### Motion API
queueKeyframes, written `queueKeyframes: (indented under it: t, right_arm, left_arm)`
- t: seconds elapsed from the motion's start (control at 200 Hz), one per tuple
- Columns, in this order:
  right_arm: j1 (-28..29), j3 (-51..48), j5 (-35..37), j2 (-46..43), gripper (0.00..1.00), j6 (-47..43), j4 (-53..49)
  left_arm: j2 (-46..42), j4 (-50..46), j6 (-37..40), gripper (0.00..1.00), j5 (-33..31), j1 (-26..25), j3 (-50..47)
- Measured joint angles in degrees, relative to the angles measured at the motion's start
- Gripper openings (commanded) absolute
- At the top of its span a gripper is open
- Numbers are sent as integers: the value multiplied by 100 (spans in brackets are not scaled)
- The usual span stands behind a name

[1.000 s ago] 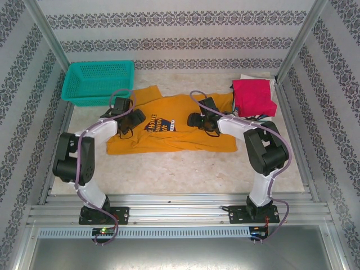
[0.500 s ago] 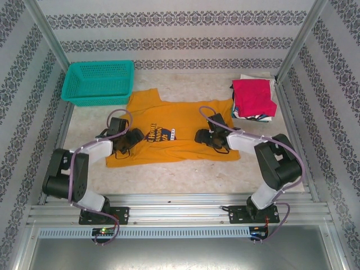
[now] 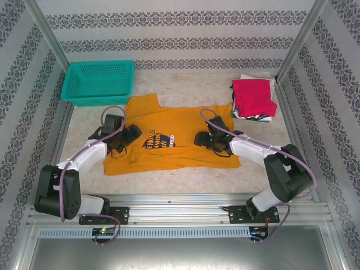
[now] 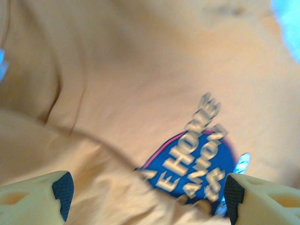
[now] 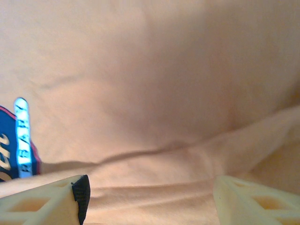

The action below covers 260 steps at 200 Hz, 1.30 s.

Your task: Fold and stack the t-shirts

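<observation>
Mustard-orange t-shirt (image 3: 169, 115) lay spread flat mid-table (image 3: 191, 180), lettering up, wrinkled near the hem. Left gripper (image 3: 133, 134) sat over its left side, jaws wide apart, nothing gripped. Right gripper (image 3: 198, 138) sat over its right side, jaws likewise spread, empty. Crimson-red t-shirt (image 3: 253, 95) lay folded atop pile of shirts (image 3: 256, 117), far right. Teal basket (image 3: 98, 81) far left.

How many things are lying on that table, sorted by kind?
Spread-out shirts: 1, the orange shirt
Folded piles: 1, the pile with a red shirt on top
Baskets: 1, the teal basket
Total: 3
</observation>
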Motion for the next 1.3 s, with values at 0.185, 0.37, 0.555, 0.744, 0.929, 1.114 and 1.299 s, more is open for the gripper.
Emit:
queueKeyframes:
  t: [0.185,0.37,0.555,0.744,0.929,1.114,1.299]
  right_arm:
    - [-4,715,50,157,70,-153,144]
    - [-31,868,46,487,70,-190,308]
    - [-118,708,50,817,70,-181,348]
    - [-153,393,74,817,70,-188,197]
    - [-85,-68,92,588,71,-122,221]
    - [238,-551,122,192,71,175,328]
    - [376,-638,149,31,70,330,232]
  left_arm:
    - [1040,7,72,69,-448,116,1556]
    - [2481,-7,50,62,-671,195,2636]
    - [3156,11,2,61,-501,192,2625]
    - [3143,173,-13,61,-262,188,2179]
    - [2614,535,-85,62,-39,146,1423]
    - [1991,680,-280,63,111,15,643]
    - [1700,501,-334,70,160,-55,476]
